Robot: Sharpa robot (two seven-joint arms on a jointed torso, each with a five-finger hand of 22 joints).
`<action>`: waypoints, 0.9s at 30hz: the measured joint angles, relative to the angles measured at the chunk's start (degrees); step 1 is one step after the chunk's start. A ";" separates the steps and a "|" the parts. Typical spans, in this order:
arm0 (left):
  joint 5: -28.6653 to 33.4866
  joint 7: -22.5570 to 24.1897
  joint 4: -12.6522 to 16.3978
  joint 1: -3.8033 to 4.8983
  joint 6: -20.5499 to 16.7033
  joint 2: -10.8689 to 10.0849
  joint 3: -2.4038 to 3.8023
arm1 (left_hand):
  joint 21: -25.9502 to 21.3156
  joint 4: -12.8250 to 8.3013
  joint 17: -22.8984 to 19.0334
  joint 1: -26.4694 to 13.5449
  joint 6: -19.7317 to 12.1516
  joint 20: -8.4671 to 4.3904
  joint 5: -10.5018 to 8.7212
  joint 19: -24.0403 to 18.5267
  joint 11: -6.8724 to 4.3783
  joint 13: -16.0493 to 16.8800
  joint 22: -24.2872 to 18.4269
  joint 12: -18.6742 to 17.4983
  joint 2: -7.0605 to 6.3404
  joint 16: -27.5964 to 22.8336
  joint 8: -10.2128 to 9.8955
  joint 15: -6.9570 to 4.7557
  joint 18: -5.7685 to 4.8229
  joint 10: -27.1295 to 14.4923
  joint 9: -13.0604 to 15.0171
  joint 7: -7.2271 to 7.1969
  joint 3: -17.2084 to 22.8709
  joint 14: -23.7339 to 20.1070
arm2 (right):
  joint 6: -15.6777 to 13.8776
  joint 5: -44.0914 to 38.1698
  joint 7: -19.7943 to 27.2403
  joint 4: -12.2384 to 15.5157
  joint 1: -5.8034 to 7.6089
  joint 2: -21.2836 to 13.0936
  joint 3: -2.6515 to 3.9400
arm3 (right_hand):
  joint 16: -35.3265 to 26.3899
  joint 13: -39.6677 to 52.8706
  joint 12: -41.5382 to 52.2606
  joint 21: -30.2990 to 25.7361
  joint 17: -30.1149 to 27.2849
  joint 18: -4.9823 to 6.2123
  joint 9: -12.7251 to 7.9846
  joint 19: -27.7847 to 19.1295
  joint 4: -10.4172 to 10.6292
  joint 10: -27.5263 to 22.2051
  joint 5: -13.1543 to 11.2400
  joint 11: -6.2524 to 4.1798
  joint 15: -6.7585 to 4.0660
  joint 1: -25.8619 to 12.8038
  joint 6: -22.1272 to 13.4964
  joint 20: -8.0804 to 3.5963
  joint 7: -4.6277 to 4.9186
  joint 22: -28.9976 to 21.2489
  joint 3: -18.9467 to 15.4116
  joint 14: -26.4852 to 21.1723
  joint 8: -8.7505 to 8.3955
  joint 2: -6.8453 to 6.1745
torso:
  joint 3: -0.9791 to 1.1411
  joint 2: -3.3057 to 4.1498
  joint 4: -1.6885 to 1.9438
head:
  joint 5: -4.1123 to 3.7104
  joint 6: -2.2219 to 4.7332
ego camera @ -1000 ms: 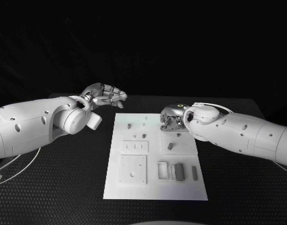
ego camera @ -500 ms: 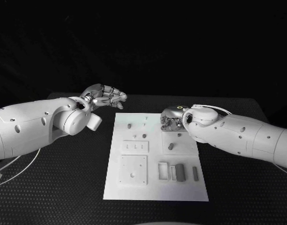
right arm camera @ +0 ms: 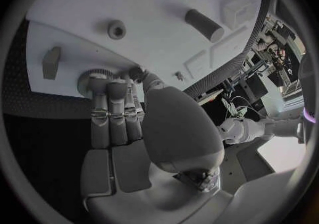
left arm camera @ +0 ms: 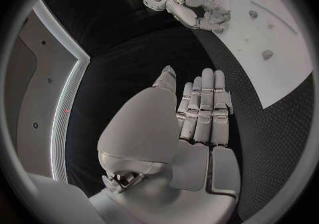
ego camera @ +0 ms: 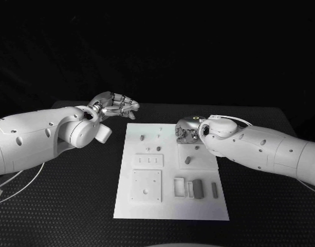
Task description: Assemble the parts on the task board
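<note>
A: Head view?
B: Task board (ego camera: pixel 168 211) lies mid-counter (ego camera: pixel 68 206). Left robot hand (ego camera: pixel 115 105) hovers off the board's far left corner, fingers curled, nothing in it. Right robot hand (ego camera: pixel 187 131) down on the board's far right part; grip unclear.

A: Left wrist?
B: Fingers (left arm camera: pixel 202 112) straight together over the black counter, empty.

A: Right wrist?
B: Fingertips (right arm camera: pixel 109 88) touch a round toothed part (right arm camera: pixel 86 80) on the board; a grey cylinder (right arm camera: pixel 204 25) lies apart. Cannot tell if it grips
</note>
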 measured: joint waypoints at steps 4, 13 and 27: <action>0.00 0.02 0.00 0.00 0.00 0.00 0.00 | 0.00 0.00 0.06 0.00 0.00 -0.21 0.00 0.21 0.00 0.00 0.00 0.00 0.00 0.00 0.00 0.00 -0.15 0.00 0.00 0.00 0.00 0.00 | -0.08 -0.25 0.02 0.13 0.00 -0.05 0.01 | 0.00 0.00 0.04 0.00 -0.05 0.00 0.00 -0.09 0.00 0.00 0.00 0.00 0.00 0.17 0.02 -0.07 0.01 0.00 0.00 0.00 0.00 0.17 | 0.00 0.03 -0.04 | 0.03 -0.01; 0.01 0.02 -0.01 0.00 0.00 -0.13 0.01 | -0.22 0.00 0.11 0.00 0.00 -0.21 0.00 0.21 0.00 0.01 0.00 0.00 0.00 0.00 0.00 0.00 -0.38 0.00 0.01 0.00 0.00 0.00 | -0.47 -1.09 -0.02 1.00 -0.05 -0.69 0.01 | 0.00 -0.15 -0.29 -0.01 -0.17 0.00 -0.04 -0.20 0.00 -0.05 0.00 0.05 0.01 0.80 0.02 0.03 0.00 0.00 0.00 -0.05 0.00 -0.46 | 0.01 0.09 -0.08 | 0.04 -0.08; 0.01 -0.03 -0.17 0.00 0.20 -0.09 0.01 | -0.22 0.00 0.16 0.00 0.00 -0.20 0.00 0.21 0.00 0.01 -0.04 0.00 0.00 -0.22 0.00 0.00 -0.38 0.00 0.01 0.00 0.00 0.00 | -2.89 -3.18 -0.76 1.30 -0.42 -0.72 -0.13 | 0.28 0.60 0.05 0.21 -0.45 -0.01 0.19 -0.48 -0.65 0.35 0.00 0.47 -0.29 1.84 0.27 -0.08 -0.29 -0.01 -0.34 -0.37 0.19 -1.50 | 0.07 0.19 -0.13 | -0.02 0.10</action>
